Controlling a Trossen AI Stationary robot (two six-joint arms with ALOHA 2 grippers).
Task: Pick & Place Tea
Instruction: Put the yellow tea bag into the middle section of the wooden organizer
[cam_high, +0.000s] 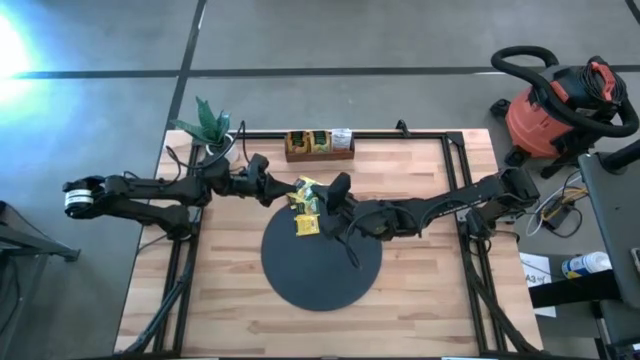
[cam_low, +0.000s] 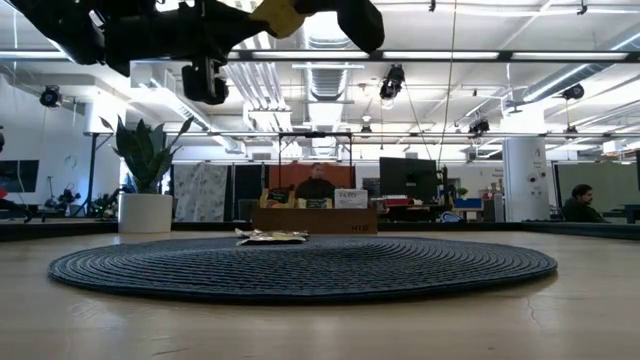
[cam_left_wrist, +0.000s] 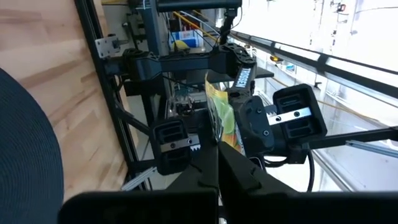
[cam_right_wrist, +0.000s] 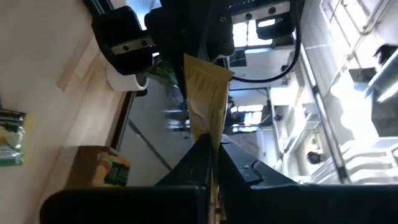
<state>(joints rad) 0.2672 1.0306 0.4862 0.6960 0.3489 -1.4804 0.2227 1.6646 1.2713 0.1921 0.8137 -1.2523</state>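
A yellow tea packet (cam_high: 303, 189) hangs in the air between my two grippers, above the far left rim of the black round mat (cam_high: 322, 262). My left gripper (cam_high: 286, 190) comes from the table's left and is shut on it. My right gripper (cam_high: 326, 196) comes from the right and is shut on its other end. In the low view the packet (cam_low: 283, 15) shows high above the mat (cam_low: 300, 268). Two more tea packets (cam_high: 304, 224) lie flat below, at the mat's far left rim; one (cam_low: 272, 237) shows in the low view. My left gripper (cam_left_wrist: 217, 167) pinches one end of the yellow packet (cam_left_wrist: 219, 135) between its two fingers, coming level from the table's left. The packet stands edge-on, lifted clear of the mat. My right gripper (cam_right_wrist: 211, 154) pinches the packet's opposite end (cam_right_wrist: 207, 132) between its two fingers, coming about level from the table's right. The packet stretches away from the fingers toward the other gripper, clear of everything below.
A brown wooden tray (cam_high: 318, 144) with packets stands at the table's far edge, and a potted plant (cam_high: 208, 124) at the far left corner. A red shop vacuum (cam_high: 560, 105) stands off the table's right side. Bare wood lies near and right of the mat.
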